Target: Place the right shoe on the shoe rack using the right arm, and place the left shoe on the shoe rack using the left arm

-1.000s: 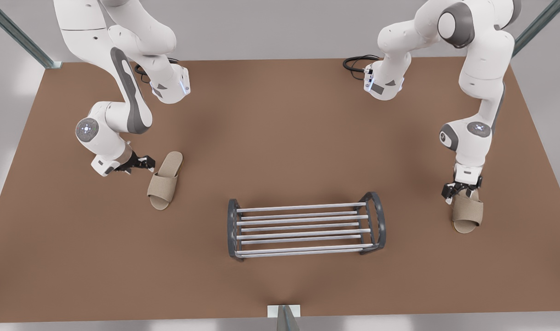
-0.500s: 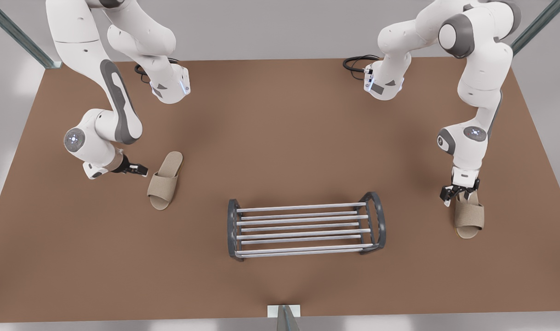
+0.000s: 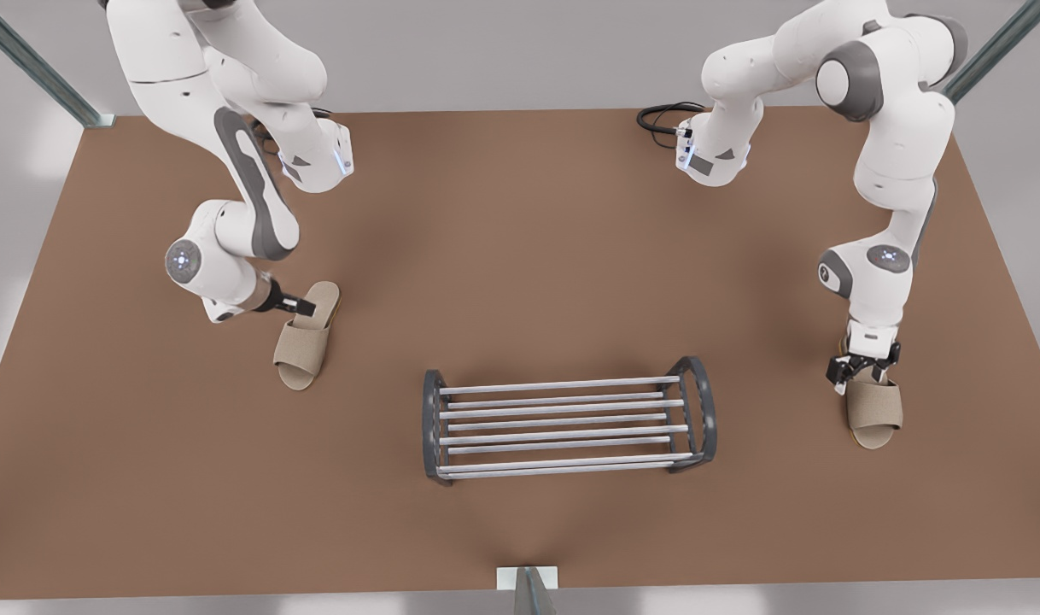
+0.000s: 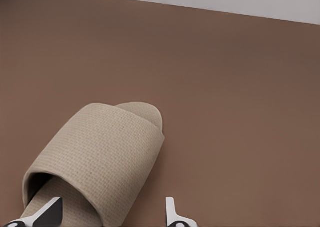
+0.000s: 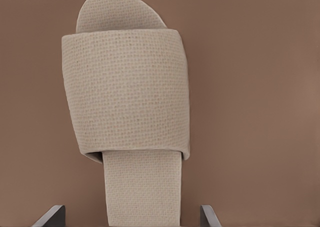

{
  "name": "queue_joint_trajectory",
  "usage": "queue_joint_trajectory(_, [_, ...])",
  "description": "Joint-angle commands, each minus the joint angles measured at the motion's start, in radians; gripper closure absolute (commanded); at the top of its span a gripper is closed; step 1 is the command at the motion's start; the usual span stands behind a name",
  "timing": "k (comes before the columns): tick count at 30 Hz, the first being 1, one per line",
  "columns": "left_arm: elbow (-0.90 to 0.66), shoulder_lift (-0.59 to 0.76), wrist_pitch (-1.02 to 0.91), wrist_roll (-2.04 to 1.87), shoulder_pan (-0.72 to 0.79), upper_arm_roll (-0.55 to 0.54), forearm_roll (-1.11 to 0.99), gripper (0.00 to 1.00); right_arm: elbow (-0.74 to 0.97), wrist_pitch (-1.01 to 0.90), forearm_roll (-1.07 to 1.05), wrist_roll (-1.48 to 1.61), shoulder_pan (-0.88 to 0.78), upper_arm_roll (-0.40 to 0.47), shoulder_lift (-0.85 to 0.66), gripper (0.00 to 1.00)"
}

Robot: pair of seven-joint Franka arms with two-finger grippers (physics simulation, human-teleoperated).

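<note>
Two beige open-toe slippers lie flat on the brown table. The left shoe [image 3: 300, 350] [image 4: 100, 152] is at the front view's left. My left gripper [image 3: 302, 306] [image 4: 111, 214] reaches in low from the side at its heel end, open, one fingertip [image 4: 50, 209] at the strap's mouth and the other outside the slipper's edge. At the front view's right lies the right shoe [image 3: 875, 412] [image 5: 127, 97]. My right gripper [image 3: 858, 374] [image 5: 130, 217] points down over its heel, open, with a finger on each side of the sole. Between them stands the shoe rack [image 3: 563, 420], with nothing on it.
A black cable [image 3: 663, 116] lies coiled at the table's back edge near the right arm's base. Metal frame posts [image 3: 33, 64] stand at the back corners, and a small bracket [image 3: 527, 581] sits at the middle of the front edge.
My left gripper swung toward the front view's right and now sits at the left shoe's heel. The right gripper and right shoe shifted slightly toward the front edge.
</note>
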State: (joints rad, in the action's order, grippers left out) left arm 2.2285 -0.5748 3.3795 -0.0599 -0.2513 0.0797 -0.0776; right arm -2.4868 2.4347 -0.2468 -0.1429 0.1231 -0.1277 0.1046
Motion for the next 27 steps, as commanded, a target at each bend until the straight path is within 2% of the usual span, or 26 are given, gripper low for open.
queue_joint_trajectory(1, [-0.015,-0.007,0.000,0.026,0.000,0.000,-0.001,0.00,0.000,0.035,-0.006,-0.159,0.003,0.000,0.009,0.00])
queue_joint_trajectory(16, [-0.067,-0.048,0.001,0.046,0.000,0.000,-0.002,0.00,0.089,0.079,0.009,-0.109,0.013,-0.001,0.124,0.00])
queue_joint_trajectory(18, [-0.067,-0.048,0.001,0.048,0.000,0.000,-0.001,0.30,0.098,0.079,0.009,-0.099,0.016,0.000,0.139,0.00])
queue_joint_trajectory(21, [-0.067,-0.043,0.001,0.048,0.001,0.000,-0.001,0.34,0.109,0.079,0.009,-0.084,0.021,0.000,0.152,0.00])
queue_joint_trajectory(27, [-0.066,-0.039,0.001,0.046,0.006,0.000,-0.002,0.61,0.112,0.067,0.009,-0.081,0.021,-0.001,0.142,0.00])
